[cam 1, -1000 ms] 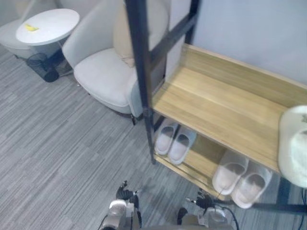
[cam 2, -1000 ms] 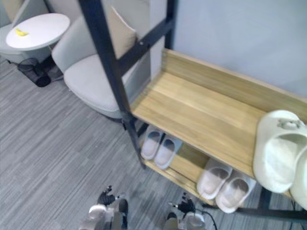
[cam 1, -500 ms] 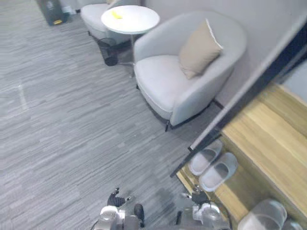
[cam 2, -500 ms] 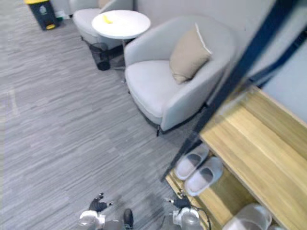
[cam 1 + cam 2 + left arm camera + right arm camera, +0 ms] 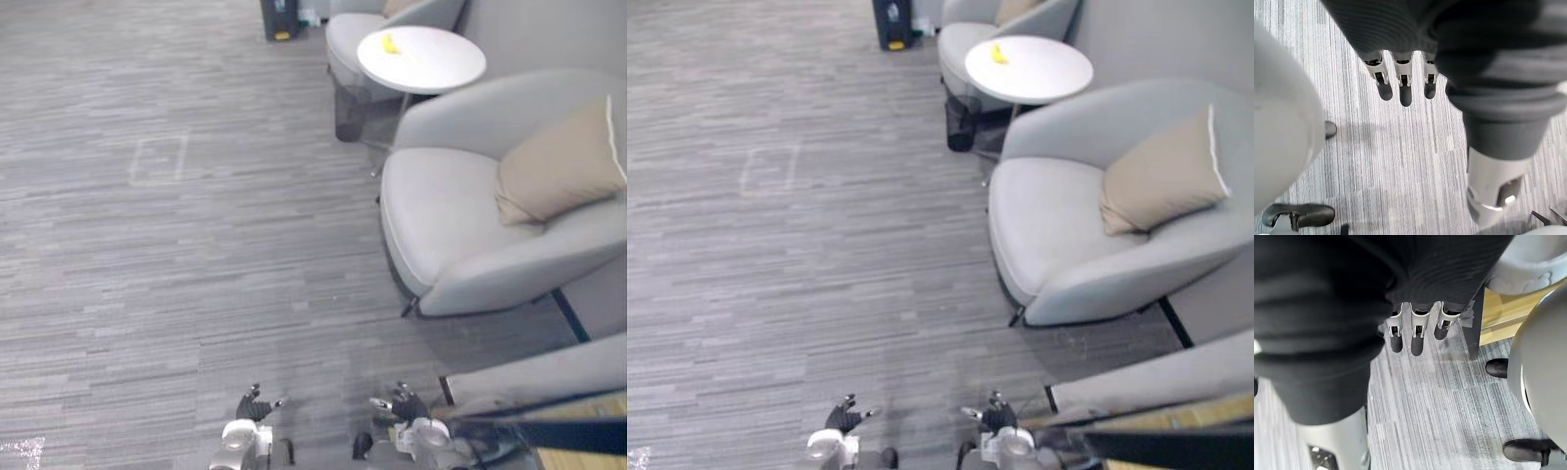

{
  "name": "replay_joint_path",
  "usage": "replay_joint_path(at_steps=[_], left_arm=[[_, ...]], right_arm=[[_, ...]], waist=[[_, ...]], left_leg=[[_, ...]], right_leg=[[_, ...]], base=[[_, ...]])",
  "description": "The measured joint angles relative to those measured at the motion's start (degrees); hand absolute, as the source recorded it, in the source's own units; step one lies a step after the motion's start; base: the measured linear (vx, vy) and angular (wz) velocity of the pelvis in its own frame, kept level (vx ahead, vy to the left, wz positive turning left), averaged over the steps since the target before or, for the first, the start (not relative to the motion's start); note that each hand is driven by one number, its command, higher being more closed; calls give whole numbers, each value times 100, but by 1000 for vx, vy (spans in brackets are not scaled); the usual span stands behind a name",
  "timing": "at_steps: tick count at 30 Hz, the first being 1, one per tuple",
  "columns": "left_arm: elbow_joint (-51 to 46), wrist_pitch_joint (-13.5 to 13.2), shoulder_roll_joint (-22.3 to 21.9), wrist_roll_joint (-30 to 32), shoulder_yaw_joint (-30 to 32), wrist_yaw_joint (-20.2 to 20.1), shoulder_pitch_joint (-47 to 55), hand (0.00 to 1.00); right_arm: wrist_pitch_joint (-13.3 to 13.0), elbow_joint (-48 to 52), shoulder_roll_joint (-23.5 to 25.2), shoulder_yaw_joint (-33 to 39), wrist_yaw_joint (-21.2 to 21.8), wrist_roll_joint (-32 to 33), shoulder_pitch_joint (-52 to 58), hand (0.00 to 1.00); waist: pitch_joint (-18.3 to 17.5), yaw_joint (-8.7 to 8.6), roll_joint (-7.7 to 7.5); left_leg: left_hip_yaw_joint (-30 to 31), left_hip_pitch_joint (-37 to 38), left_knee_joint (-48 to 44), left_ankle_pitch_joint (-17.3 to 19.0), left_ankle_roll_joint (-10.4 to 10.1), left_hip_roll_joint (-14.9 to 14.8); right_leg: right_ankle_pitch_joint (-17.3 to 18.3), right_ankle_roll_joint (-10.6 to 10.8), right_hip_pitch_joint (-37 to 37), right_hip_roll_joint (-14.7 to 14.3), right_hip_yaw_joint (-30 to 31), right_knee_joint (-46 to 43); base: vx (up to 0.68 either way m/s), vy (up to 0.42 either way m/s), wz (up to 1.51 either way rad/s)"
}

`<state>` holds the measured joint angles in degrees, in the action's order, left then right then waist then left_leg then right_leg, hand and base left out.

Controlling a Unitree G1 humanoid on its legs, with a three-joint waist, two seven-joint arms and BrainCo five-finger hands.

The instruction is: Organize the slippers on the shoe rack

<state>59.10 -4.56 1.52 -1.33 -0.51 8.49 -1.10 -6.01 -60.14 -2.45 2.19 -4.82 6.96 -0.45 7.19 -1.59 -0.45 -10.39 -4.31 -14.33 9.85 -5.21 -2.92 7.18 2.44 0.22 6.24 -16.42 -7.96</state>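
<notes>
The shoe rack [image 5: 558, 434] is blurred and cut off at the near right corner. The yellow item [image 5: 391, 44] on the round table [image 5: 436, 64] is too small to be identified.

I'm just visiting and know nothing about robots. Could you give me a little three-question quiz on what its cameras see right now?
1. True or false: the left hand is holding a slipper.
2. What lies on the grey armchair? A) a beige cushion B) a shoe C) a book
3. Fill in: the small yellow thing lies on the round white ____.
Key: 1 false, its fingers are straight and hold nothing; 2 A; 3 table.
</notes>
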Motion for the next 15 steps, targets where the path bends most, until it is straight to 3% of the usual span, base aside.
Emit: replay_joint_path(at_steps=[3,8,10,13,14,15], left_arm=[[89,24,205,8,-126,2,12,0],[185,32,247,7,-189,-2,98,0],[191,24,227,8,-284,-16,100,0],[227,11,171,4,-366,-116,179,0],[227,7,195,3,-389,-120,198,0],[227,5,219,3,-380,-119,195,0]], right_arm=[[2,-130,8,4,-6,-3,75,0],[28,-173,-13,4,4,-12,155,0],[28,-164,-51,2,18,-16,147,0],[23,-89,-113,13,14,-6,153,0],[18,-16,-89,-2,15,-27,171,0],[17,36,-102,-14,23,-34,180,0]], waist=[[-97,10,-160],[-132,17,-161],[-143,3,-112],[-109,-79,-64],[-92,-127,-65],[-102,-170,-87]], left_leg=[[-2,55,266,-59,95,93],[-26,443,780,-249,304,199],[7,439,921,-342,411,223],[168,603,981,-403,468,295],[390,765,1035,-388,491,352],[613,841,1097,-328,585,355]], right_leg=[[-121,98,39,21,-47,195],[-255,152,160,74,53,168],[-243,163,-54,127,39,-262],[-194,223,-668,431,-22,-2058],[-93,132,-892,522,140,-2720],[177,113,-981,432,387,-2910]], base=[[70,76,16],[31,75,1],[-43,71,14],[-46,110,55],[31,30,81],[32,-15,103]])
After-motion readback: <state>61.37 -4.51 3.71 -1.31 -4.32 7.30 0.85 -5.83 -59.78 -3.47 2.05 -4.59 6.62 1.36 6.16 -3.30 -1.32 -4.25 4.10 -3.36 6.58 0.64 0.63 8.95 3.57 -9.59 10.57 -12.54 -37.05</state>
